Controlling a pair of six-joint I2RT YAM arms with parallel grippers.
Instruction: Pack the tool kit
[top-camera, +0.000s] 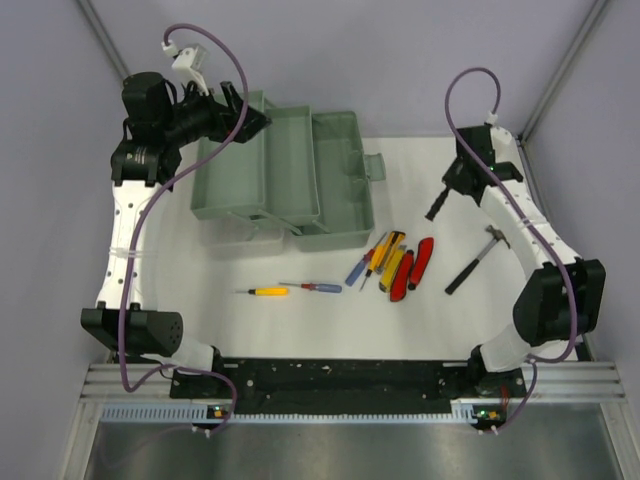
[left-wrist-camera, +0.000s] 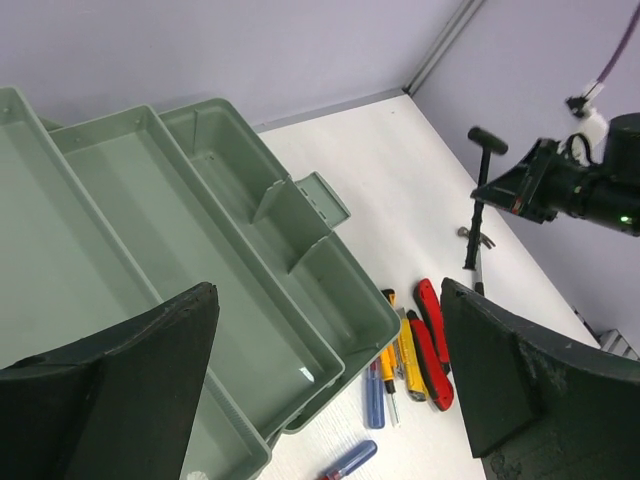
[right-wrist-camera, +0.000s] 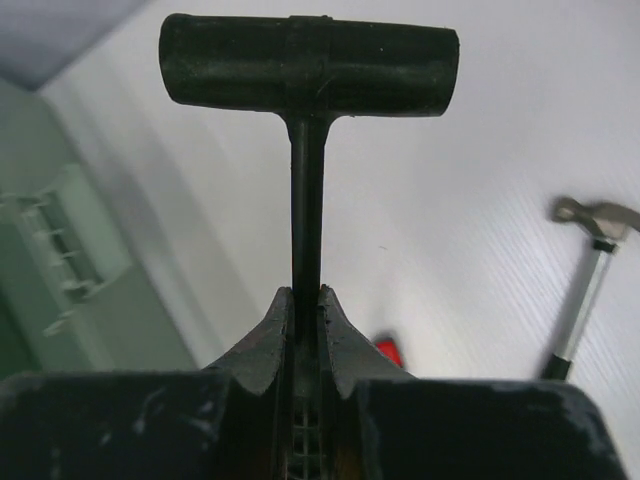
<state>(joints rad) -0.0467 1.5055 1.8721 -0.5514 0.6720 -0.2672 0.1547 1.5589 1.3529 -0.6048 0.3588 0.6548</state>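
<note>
The right claw, clenched on the shaft of a black mallet, holds it aloft while the left claw hangs released over the sage toolbox, its trays apparently empty; the screwdrivers, utility knives and claw hammer lie near the right claw, unpacked.

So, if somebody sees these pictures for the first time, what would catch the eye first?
First, the right hand, shut on the handle of a black mallet at the right side of the table. Then the green toolbox, open at the far side, left of centre, with the open left hand above it. The red utility knives lie bright near the middle.
</note>
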